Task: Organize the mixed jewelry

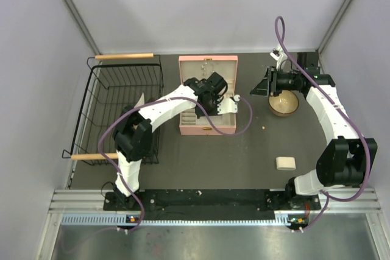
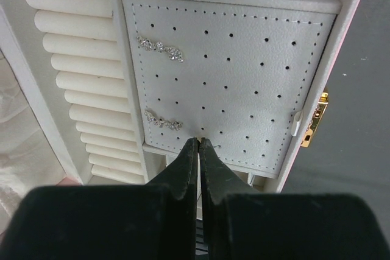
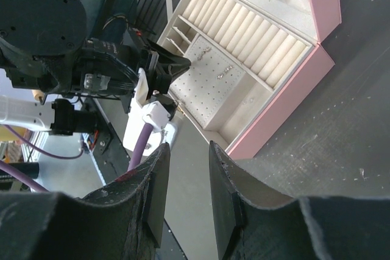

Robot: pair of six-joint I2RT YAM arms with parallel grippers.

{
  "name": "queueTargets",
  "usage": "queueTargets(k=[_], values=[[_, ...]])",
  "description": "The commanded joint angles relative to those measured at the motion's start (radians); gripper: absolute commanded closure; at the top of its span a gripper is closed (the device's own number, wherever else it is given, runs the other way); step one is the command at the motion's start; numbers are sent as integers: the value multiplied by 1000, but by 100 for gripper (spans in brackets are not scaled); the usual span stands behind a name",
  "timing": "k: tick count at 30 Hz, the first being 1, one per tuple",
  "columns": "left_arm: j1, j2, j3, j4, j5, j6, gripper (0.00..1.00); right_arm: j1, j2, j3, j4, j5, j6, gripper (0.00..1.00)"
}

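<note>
The pink jewelry box (image 1: 207, 60) lies open at the table's middle. My left gripper (image 1: 214, 94) hangs over its white perforated panel (image 2: 244, 77). Its jaws (image 2: 198, 142) are pressed together at the panel's near edge, with a tiny pale bit and a thin wire showing at the tip. Two sparkly earrings (image 2: 159, 47) (image 2: 162, 121) are pinned on the panel's back side. My right gripper (image 1: 261, 86) is open and empty, in the air left of the wooden bowl (image 1: 284, 104). The right wrist view shows it (image 3: 189, 147) facing the box (image 3: 286, 98). No chains are in view.
A black wire basket (image 1: 122, 108) with wooden handles stands at the left. A small beige block (image 1: 285, 163) lies front right, and a tiny pale bit (image 1: 263, 128) lies right of the box. White ring rolls (image 2: 79, 77) fill the box's back part.
</note>
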Motion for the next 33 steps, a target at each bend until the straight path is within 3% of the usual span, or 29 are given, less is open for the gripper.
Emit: queueTargets(k=[1,33], values=[[-20,-54,-38,-54,4,-51,100,-12,-25,2,23,-8,-20,67],[-76,-102,-104,-19,-7,-108,99,-12,-35,-1,22,-5,-17,67]])
